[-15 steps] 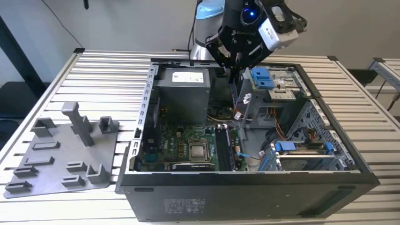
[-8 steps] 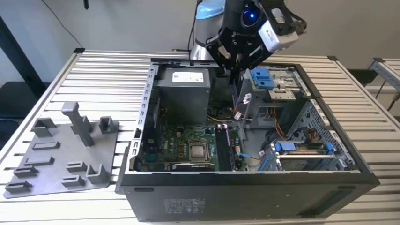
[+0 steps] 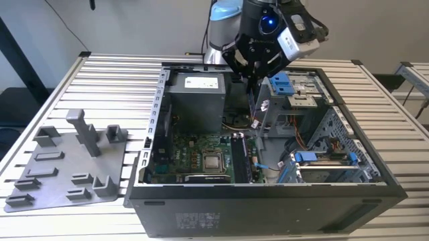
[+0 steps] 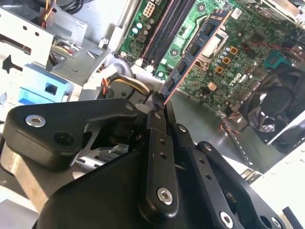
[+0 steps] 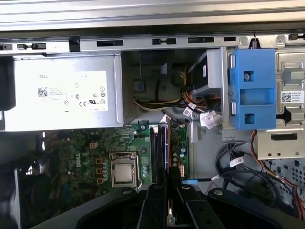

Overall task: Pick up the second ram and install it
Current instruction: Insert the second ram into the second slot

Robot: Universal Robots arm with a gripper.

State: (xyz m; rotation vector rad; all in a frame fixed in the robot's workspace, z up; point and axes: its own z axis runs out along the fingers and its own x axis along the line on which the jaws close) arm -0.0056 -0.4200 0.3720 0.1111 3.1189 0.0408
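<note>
A slatted metal tabletop (image 3: 114,75) carries an open computer case (image 3: 268,206), with a grey plastic tray (image 3: 64,165) lying at the exterior view's left of it. Inside the case the green motherboard (image 3: 201,150) lies flat beside the grey power supply (image 3: 194,100). Above the case hangs the gripper (image 3: 251,80), its black fingers (image 4: 157,143) clamped on one end of the second ram (image 4: 195,52), which hangs edge-down over the motherboard's memory slots (image 5: 159,148), not yet seated.
</note>
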